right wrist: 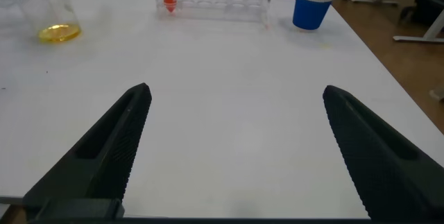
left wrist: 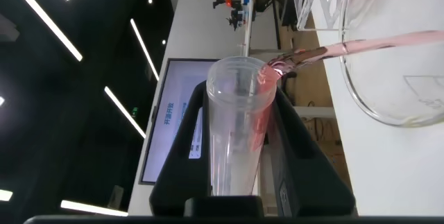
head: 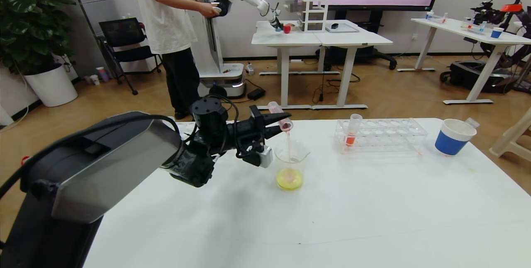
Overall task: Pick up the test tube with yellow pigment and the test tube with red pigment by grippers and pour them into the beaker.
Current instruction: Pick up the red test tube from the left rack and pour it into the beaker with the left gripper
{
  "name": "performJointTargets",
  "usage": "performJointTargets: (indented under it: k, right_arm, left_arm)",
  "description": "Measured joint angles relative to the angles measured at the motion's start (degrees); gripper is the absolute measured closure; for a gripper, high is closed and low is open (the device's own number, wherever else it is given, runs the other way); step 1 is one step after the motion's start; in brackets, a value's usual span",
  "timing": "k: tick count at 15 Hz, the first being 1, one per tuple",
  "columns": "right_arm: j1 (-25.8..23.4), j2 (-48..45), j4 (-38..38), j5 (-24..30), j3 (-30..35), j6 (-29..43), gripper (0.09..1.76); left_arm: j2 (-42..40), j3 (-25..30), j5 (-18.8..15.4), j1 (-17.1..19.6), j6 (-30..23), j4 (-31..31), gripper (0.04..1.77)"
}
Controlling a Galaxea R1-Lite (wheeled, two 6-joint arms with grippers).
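Left gripper clamped on the test tube with red pigment, tipped mouth-down over the beaker, a thin pink stream running in onto yellow liquid at the bottom. Beaker stands mid-worktop, rack and blue cup off to the right. Right gripper hangs spread wide above bare worktop.

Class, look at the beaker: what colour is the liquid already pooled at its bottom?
Yellow, pooled at the bottom of the beaker; the head view shows it best.
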Motion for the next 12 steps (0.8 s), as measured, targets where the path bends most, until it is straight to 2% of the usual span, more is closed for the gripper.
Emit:
performJointTargets:
  k: [12]
  right_arm:
    - [0.0, 0.0, -0.02, 0.0, 0.0, -0.02, 0.12]
  left_arm:
    - [-0.98, 1.1, -0.11, -0.67, 7.22, -0.02, 1.31]
